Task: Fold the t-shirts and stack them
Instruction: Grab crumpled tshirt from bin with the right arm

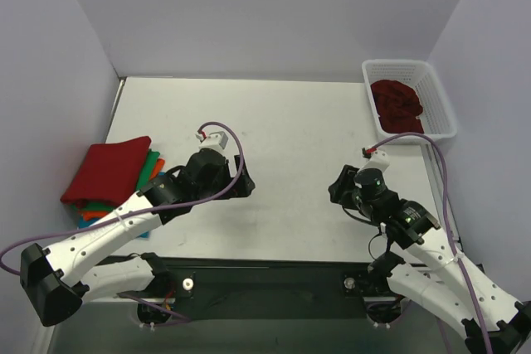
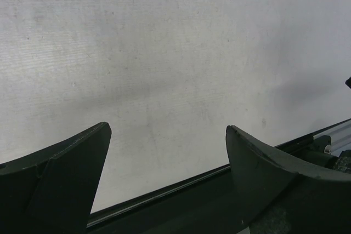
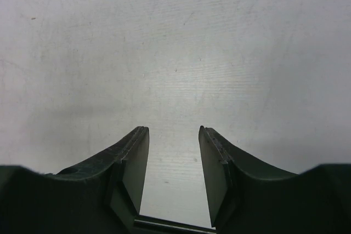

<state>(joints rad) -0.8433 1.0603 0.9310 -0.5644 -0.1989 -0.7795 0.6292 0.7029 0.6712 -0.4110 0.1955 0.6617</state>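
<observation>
A stack of folded t-shirts (image 1: 112,178) lies at the left edge of the table, a bright red one on top with green, orange and blue edges showing beneath. A crumpled dark maroon t-shirt (image 1: 397,104) lies in the white mesh basket (image 1: 440,97) at the back right. My left gripper (image 1: 246,186) is open and empty over bare table, right of the stack; in the left wrist view (image 2: 169,130) its jaws stand wide apart. My right gripper (image 1: 334,188) is open and empty over bare table; in the right wrist view (image 3: 173,131) nothing lies between its jaws.
The white table (image 1: 290,130) is walled on the left, back and right. Its dark front rail (image 2: 164,193) runs along the table's front edge. Purple cables loop over both arms.
</observation>
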